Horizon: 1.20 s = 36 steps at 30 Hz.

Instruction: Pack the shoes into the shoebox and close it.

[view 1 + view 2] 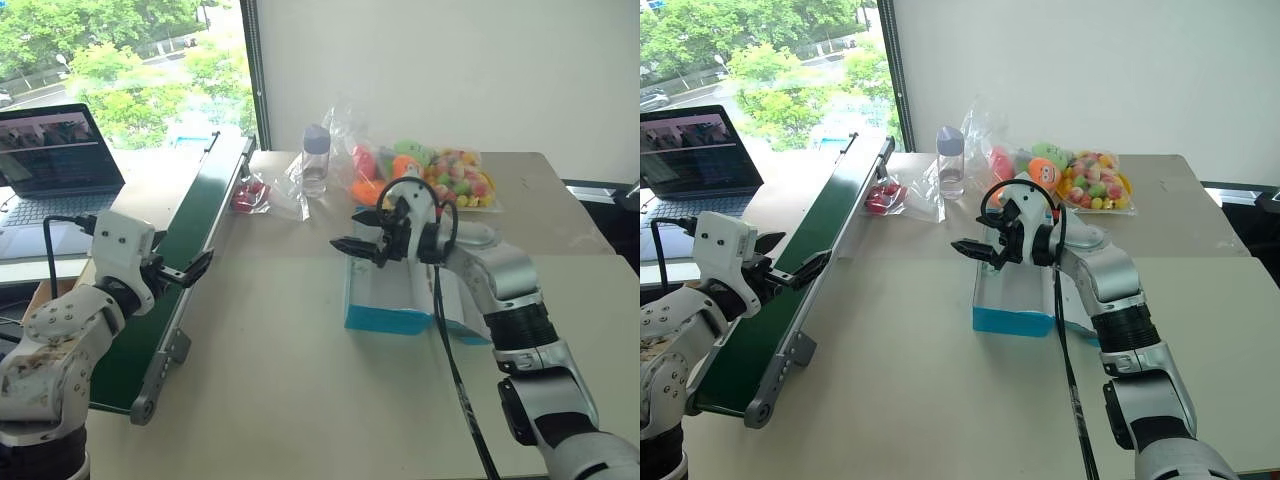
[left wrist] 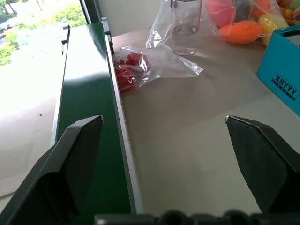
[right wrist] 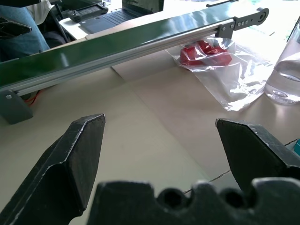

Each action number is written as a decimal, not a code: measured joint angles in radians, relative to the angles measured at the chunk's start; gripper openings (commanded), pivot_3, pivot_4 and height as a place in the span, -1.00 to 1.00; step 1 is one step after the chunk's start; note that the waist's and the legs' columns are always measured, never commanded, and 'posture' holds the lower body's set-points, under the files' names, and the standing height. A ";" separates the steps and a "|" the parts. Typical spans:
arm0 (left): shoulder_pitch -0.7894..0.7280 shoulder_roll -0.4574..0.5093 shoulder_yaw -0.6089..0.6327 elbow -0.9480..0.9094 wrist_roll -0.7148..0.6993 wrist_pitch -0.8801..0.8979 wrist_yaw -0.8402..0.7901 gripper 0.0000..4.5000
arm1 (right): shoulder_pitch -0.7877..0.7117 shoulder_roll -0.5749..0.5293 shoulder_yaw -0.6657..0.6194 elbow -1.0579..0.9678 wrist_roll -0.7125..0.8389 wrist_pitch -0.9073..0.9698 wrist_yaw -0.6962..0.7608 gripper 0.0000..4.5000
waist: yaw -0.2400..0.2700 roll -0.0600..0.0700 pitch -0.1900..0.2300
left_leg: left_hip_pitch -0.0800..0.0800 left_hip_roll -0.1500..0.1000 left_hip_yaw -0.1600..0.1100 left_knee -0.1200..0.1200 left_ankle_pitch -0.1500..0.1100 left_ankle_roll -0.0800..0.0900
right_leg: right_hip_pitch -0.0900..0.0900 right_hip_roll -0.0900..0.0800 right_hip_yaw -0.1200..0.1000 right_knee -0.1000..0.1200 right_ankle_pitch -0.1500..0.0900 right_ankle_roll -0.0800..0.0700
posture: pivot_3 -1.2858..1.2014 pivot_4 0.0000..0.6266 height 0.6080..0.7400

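While both end effectors are hanging wide and empty, we are judging the shoebox (image 1: 1012, 295) light, stiff cardboard, best gripped by its lid edge.

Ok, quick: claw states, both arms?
Left claw: open, holding nothing.
Right claw: open, holding nothing, above the shoebox.

The shoebox (image 1: 385, 318) looked matt cardboard; the conveyor (image 2: 86, 112) belt glossy green (metal-edged); the bag (image 3: 225, 70) clear plastic.
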 measured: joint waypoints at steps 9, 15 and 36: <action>-0.122 -0.040 -0.050 0.164 0.079 -0.083 0.090 1.00 | 0.000 -0.006 -0.029 0.018 -0.013 -0.015 -0.027 0.98 | 0.007 0.000 0.000 | 0.000 -0.001 0.000 0.000 0.000 -0.001 | 0.000 0.000 0.000 0.000 0.003 0.003 | 0.03 -0.52 1.00; -0.163 -0.046 -0.068 0.268 0.187 -0.119 0.204 1.00 | 0.000 -0.006 -0.030 0.033 -0.041 -0.023 -0.049 0.98 | 0.003 0.000 0.000 | 0.000 0.000 0.000 -0.001 0.000 -0.001 | 0.000 0.000 0.000 0.000 0.006 0.000 | 0.03 -0.52 1.00; -0.198 -0.197 -0.093 0.243 0.122 -0.142 0.201 1.00 | 0.053 0.005 -0.104 -0.079 0.012 0.027 -0.078 0.98 | 0.004 -0.001 0.000 | 0.000 0.000 0.000 -0.001 0.000 0.000 | 0.000 0.000 0.000 -0.001 0.006 0.000 | 0.03 -0.52 1.00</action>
